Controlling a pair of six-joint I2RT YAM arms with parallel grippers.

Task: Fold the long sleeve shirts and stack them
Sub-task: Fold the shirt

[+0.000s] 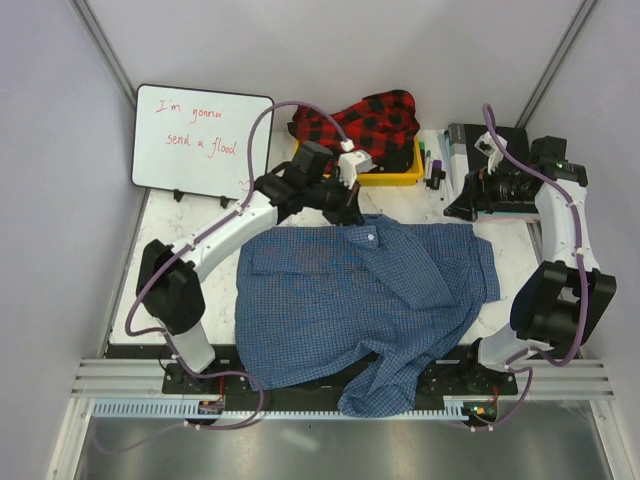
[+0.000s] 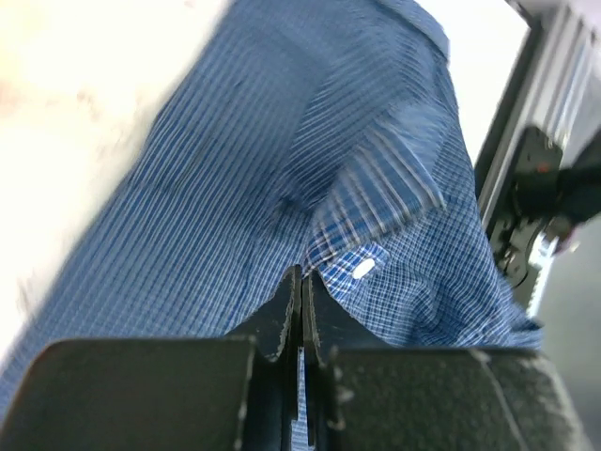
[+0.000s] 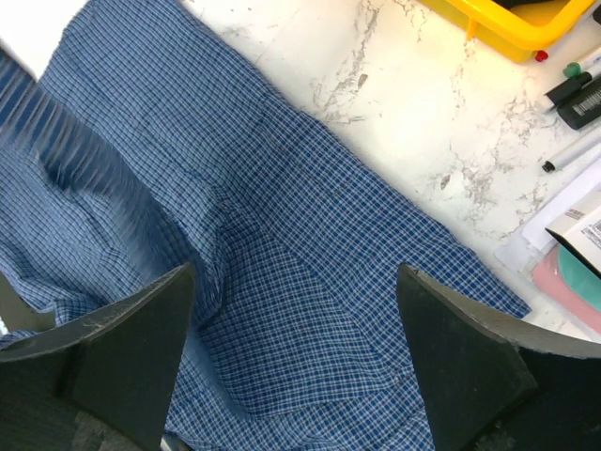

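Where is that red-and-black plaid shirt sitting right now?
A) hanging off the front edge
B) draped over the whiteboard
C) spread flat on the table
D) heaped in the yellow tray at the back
D: the red-and-black plaid shirt lies bunched in the yellow tray, behind the spread-out blue shirt.

The blue shirt (image 1: 350, 310) is spread across the bench (image 1: 515, 245), one sleeve draped over the near edge. The left fingers (image 1: 350, 214) are raised at its collar, and the red plaid shirt (image 1: 365, 120) is heaped on the yellow tray (image 1: 390, 178) behind them.
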